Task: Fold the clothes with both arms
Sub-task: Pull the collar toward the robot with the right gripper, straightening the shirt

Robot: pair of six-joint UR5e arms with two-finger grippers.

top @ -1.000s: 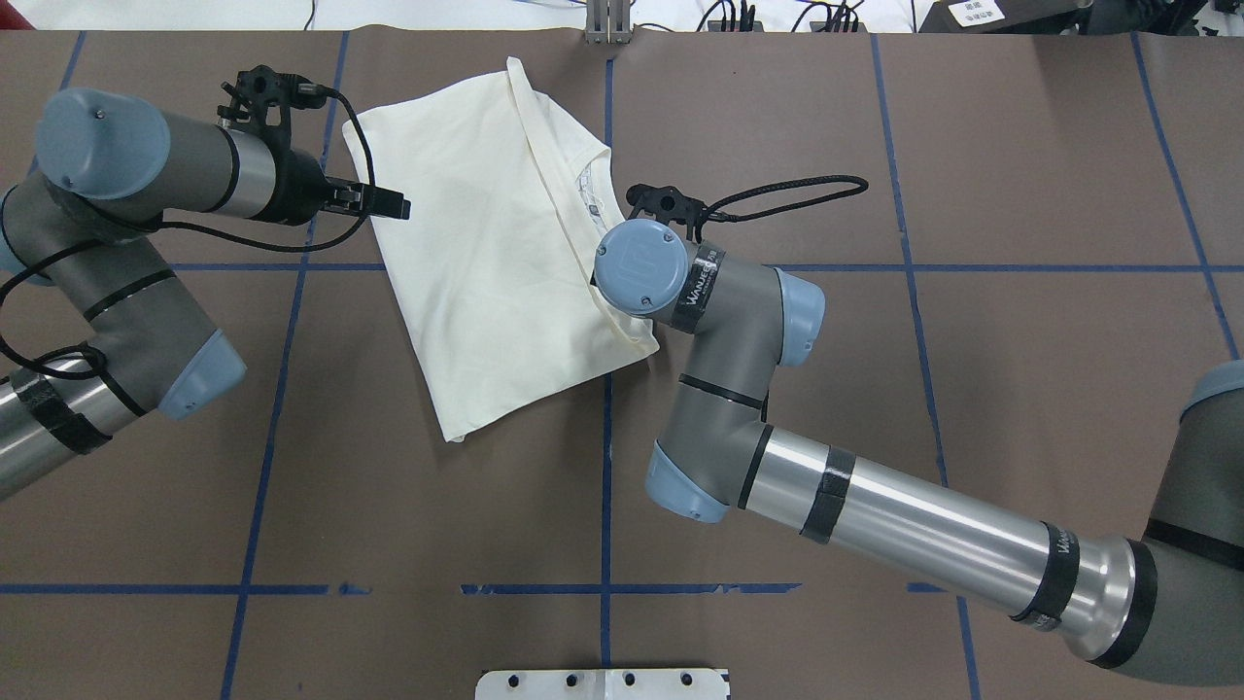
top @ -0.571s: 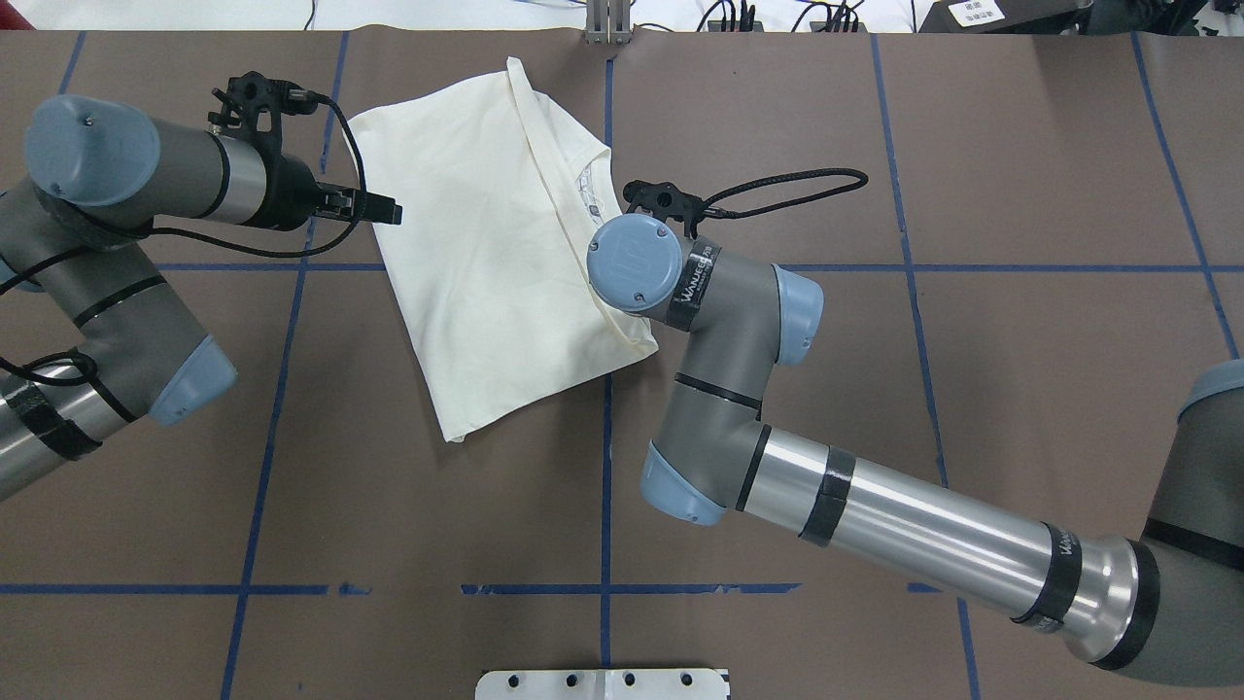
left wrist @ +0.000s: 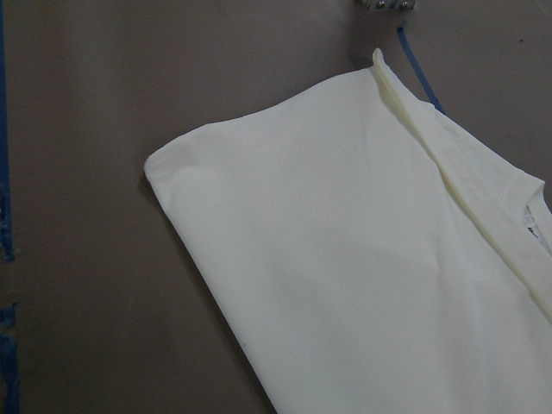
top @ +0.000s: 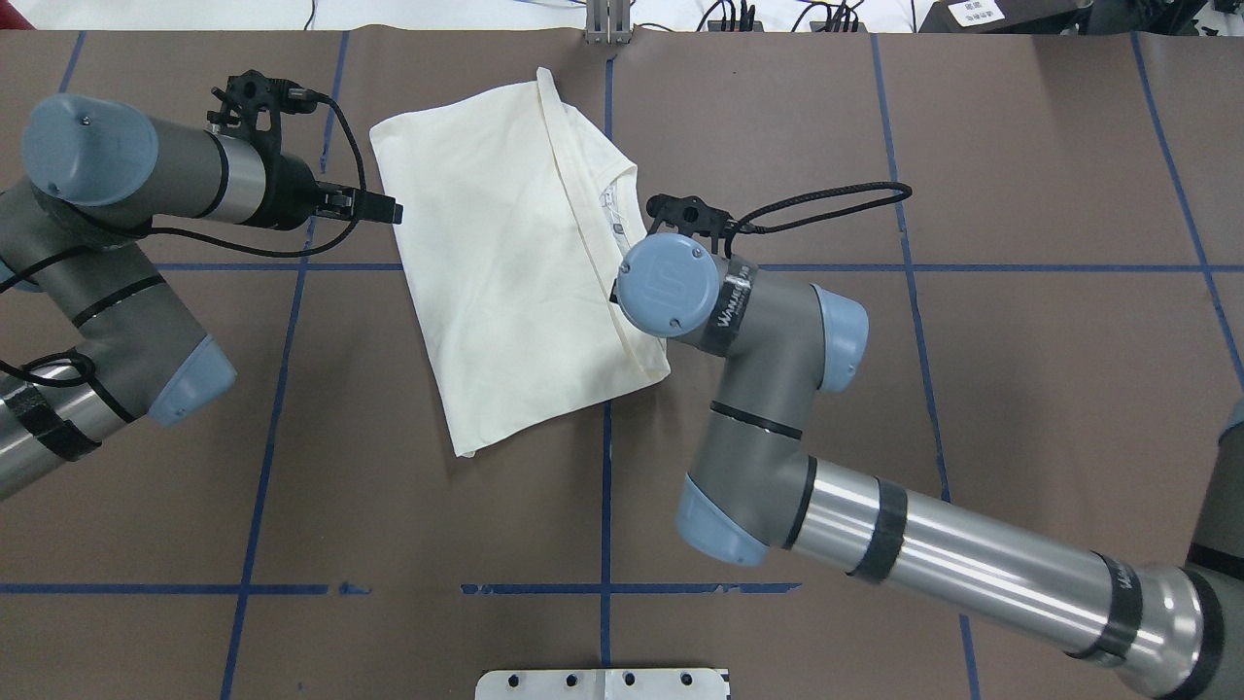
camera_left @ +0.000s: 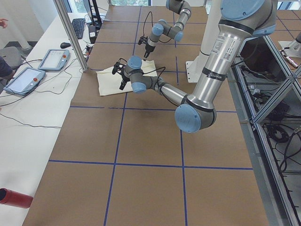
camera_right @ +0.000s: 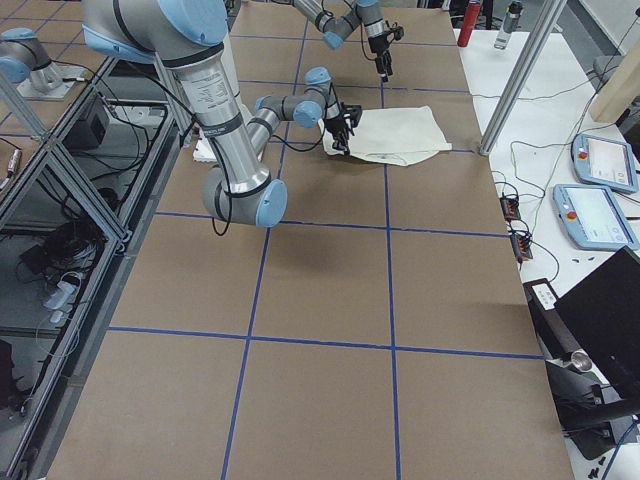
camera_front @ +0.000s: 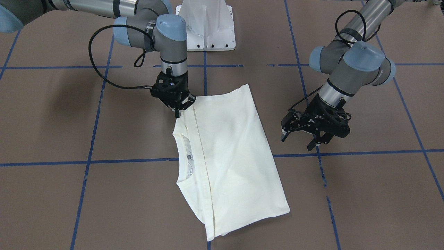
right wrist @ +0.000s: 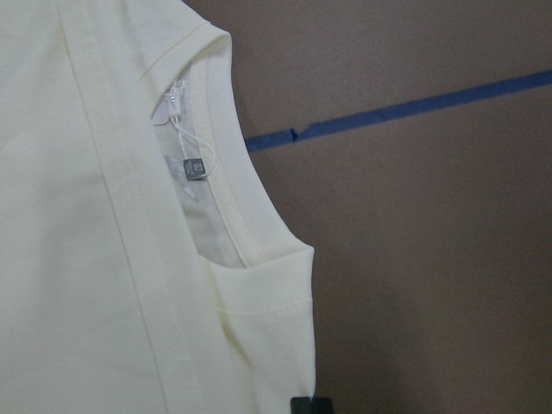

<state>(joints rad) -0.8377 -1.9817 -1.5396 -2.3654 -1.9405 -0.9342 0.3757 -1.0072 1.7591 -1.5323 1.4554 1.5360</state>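
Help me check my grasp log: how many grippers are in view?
2. The right gripper is shut on the shirt's corner nearest the robot's base. The left gripper hangs open beside the shirt's opposite edge.

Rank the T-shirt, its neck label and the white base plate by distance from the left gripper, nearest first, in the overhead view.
1. T-shirt: its left edge lies right beside the left gripper.
2. Neck label: inside the collar, on the shirt's right side.
3. White base plate: bottom centre of the view.
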